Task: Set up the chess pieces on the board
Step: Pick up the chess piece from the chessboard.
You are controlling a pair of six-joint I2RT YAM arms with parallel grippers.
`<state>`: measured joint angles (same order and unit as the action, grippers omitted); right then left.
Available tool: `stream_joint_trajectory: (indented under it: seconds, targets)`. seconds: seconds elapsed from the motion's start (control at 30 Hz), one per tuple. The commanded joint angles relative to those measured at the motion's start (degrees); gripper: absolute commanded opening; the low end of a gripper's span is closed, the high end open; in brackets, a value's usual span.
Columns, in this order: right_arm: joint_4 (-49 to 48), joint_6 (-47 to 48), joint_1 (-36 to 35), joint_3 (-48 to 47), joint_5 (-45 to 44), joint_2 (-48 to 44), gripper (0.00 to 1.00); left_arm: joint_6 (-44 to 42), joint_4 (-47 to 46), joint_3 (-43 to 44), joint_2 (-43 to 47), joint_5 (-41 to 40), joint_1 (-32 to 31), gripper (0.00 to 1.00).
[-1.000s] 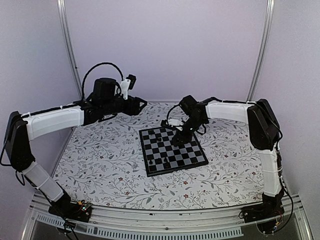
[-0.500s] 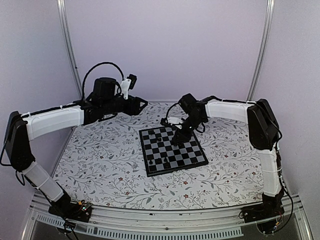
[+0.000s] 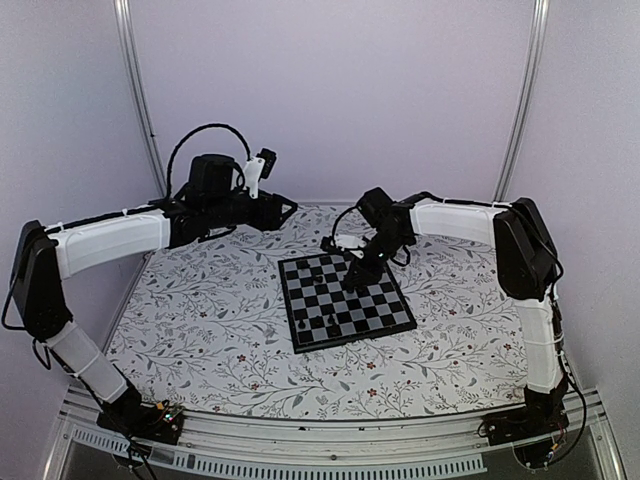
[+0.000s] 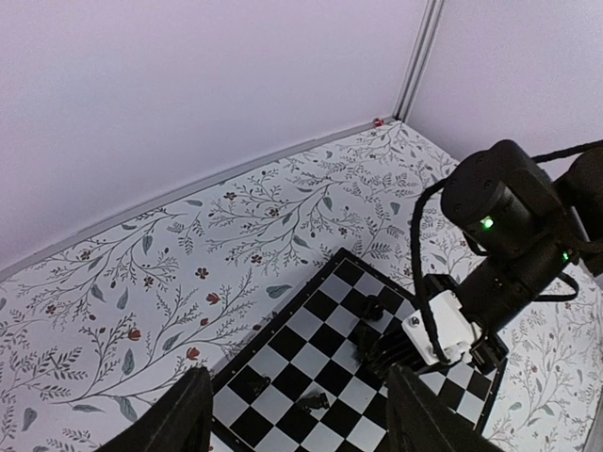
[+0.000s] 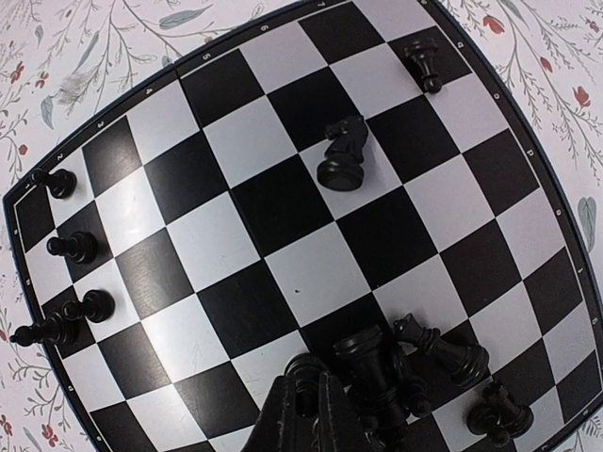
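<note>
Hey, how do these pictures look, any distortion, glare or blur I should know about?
Right wrist view: the board bows outward at its edges, lens distortion, with a faint sheen on lower-left squares. Left wrist view: the left gripper is dark and soft; the board is sharp. Top external view: even light, but the chess pieces are too small to tell apart.

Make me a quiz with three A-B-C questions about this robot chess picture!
1. Where is the right gripper? A) over the board B) by the back wall C) beside the left arm's base
2. What colour are the chess pieces? A) white B) black C) red
3. How is the left gripper? A) shut on a pawn B) shut on the board C) open, empty
Answers: 1 A, its fingers hang above the checks; 2 B, every piece looks dark; 3 C, its fingers stand wide apart, holding nothing.
</note>
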<state>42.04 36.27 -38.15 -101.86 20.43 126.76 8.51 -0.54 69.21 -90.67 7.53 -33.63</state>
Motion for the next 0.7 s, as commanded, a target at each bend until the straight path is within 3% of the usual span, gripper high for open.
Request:
stream_joint_trajectory:
  seconds: [0.0, 0.37, 0.67]
  targets:
    - [1.01, 0.09, -0.32, -1.14, 0.82, 1.69, 0.03, -0.9, 0.36, 1.58, -0.98, 0.89, 0.4, 0.65]
    - [3.93, 0.49, -0.86, 0.2, 2.05, -7.51, 0.0, -1.66, 2.74, 1.94, -0.98, 0.32, 0.49, 0.65]
    - [2.3, 0.27, -0.88, 14.65, 5.17, -18.65, 0.0, -3.11, 3.41, 2.18, -0.78, -1.35, 0.82, 0.65]
